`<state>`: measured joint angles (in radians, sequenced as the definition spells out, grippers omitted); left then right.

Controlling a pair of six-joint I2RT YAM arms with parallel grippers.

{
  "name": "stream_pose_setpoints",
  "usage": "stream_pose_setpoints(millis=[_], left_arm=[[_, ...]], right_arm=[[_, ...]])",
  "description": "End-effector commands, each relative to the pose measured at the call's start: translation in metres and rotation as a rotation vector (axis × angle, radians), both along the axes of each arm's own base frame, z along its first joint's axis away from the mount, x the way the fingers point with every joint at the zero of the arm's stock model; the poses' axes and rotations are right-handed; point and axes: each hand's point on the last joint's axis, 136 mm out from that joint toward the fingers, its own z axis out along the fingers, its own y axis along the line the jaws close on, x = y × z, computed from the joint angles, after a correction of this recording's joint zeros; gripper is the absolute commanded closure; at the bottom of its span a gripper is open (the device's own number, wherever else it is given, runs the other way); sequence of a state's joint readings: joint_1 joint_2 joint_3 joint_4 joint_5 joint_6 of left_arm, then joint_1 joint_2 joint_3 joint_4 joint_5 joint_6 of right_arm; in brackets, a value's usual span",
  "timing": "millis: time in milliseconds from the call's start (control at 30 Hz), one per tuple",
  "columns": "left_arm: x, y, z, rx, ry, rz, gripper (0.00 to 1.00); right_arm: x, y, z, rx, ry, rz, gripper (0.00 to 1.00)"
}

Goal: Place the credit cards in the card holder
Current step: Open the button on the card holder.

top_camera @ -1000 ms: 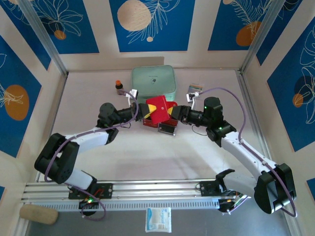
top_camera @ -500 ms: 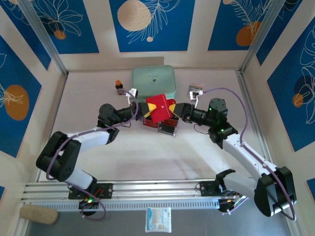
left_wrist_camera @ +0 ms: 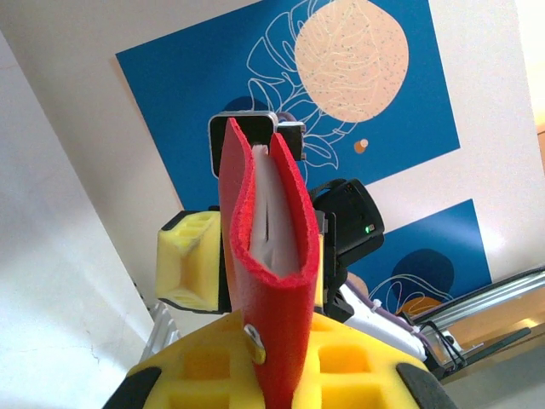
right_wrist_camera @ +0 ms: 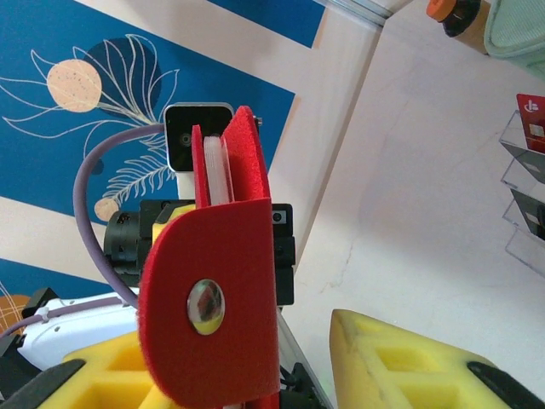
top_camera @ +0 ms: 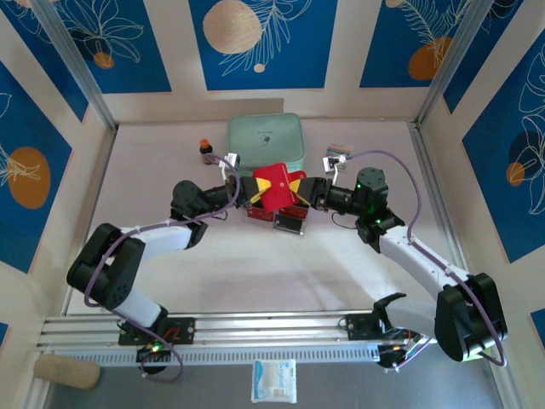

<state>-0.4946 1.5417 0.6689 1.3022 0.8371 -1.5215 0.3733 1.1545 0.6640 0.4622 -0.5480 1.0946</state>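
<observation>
The left gripper (top_camera: 248,191) is clamped shut on the card holder (top_camera: 274,187), holding it roughly flat above the table (top_camera: 255,281), long axis running front to back. The right gripper (top_camera: 295,187) has its jaws part open, one finger (right_wrist_camera: 89,375) against the holder and the other clear. The credit cards (right_wrist_camera: 531,115) stand tiered just beneath, nearer this arm.

Top camera hangs high behind the arm bases (top_camera: 145,328), looking down over the whole table (top_camera: 255,264), and both wrist cameras sit in close on the card holder (top_camera: 274,187) from opposite sides, each facing the other.
</observation>
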Motion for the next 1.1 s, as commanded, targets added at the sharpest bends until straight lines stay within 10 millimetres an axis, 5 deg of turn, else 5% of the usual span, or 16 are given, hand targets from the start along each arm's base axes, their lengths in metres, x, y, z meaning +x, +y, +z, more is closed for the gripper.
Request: stream_pose_setpoints(millis=[0,733,933,1033,1067], left_arm=[[-0.002,0.003,0.030,-0.067,-0.101,-0.001,1.00],[-0.001,0.002,0.027,-0.064,-0.095,-0.007,1.00],[0.001,0.001,0.020,-0.053,-0.081,-0.004,1.00],[0.004,0.000,0.010,-0.030,-0.068,0.010,1.00],[0.006,0.001,0.006,-0.017,-0.062,0.020,0.85]], right_arm=[[-0.006,0.003,-0.004,0.012,0.004,0.033,0.64],[-0.021,0.012,0.009,0.073,-0.022,0.156,0.71],[-0.025,0.015,0.013,0.094,-0.029,0.194,1.00],[-0.025,0.014,0.014,0.096,-0.028,0.190,1.00],[-0.025,0.013,0.014,0.093,-0.027,0.180,1.00]])
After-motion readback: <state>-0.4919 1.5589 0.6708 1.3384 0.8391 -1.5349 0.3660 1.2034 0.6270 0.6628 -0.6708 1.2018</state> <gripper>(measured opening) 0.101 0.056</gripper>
